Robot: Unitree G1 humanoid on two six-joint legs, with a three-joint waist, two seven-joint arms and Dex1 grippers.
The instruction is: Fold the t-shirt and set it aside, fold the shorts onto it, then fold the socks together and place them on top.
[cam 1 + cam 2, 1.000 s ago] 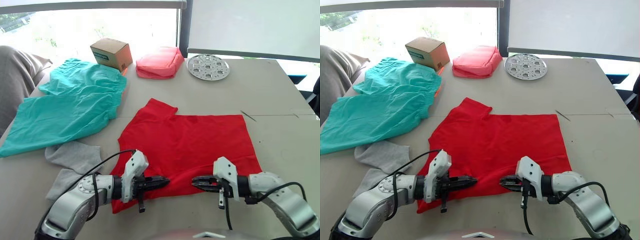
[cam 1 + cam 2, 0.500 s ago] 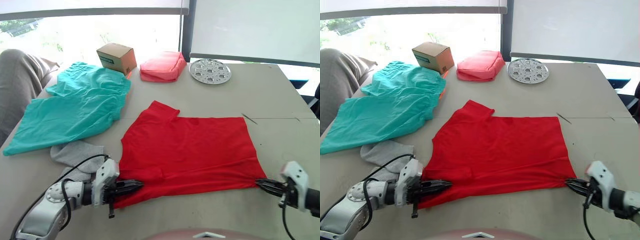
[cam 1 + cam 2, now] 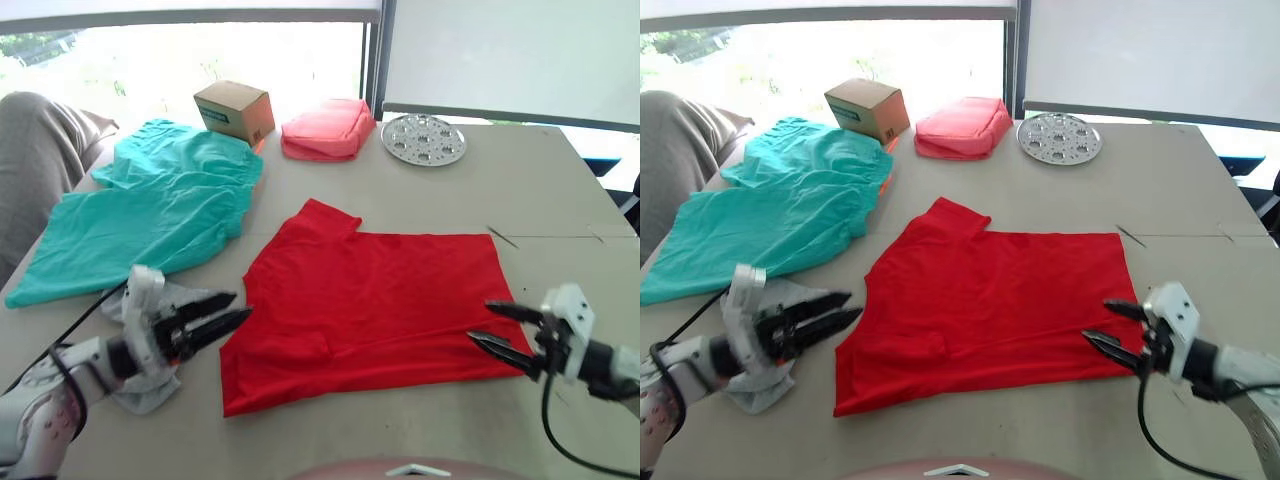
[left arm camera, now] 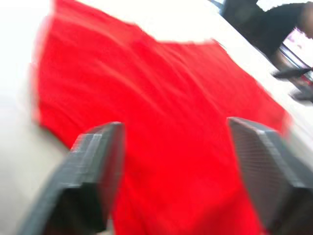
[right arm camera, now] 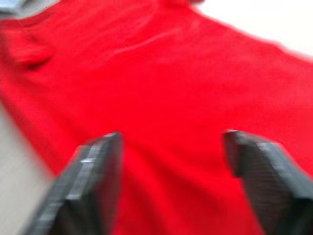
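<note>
The red t-shirt (image 3: 372, 298) lies spread flat in the middle of the table, with one short sleeve pointing to the far side. The teal shorts (image 3: 150, 212) lie crumpled at the far left. The grey socks (image 3: 152, 393) sit near the table's front left, partly under my left arm. My left gripper (image 3: 241, 306) is open just off the shirt's left edge, holding nothing. My right gripper (image 3: 480, 322) is open over the shirt's near right corner, also holding nothing. In both wrist views red cloth (image 4: 171, 122) shows between spread fingers (image 5: 93, 181).
At the far edge stand a cardboard box (image 3: 234, 110), a coral-pink pouch (image 3: 327, 128) and a perforated metal disc (image 3: 424, 138). A person's grey-clad leg (image 3: 40, 170) is at the table's left side. Bare tabletop (image 3: 560, 210) lies to the right of the shirt.
Both grippers slid apart along the shirt's near hem from its middle to its corners, then opened and let it go. The left gripper has moved off the cloth to the left.
</note>
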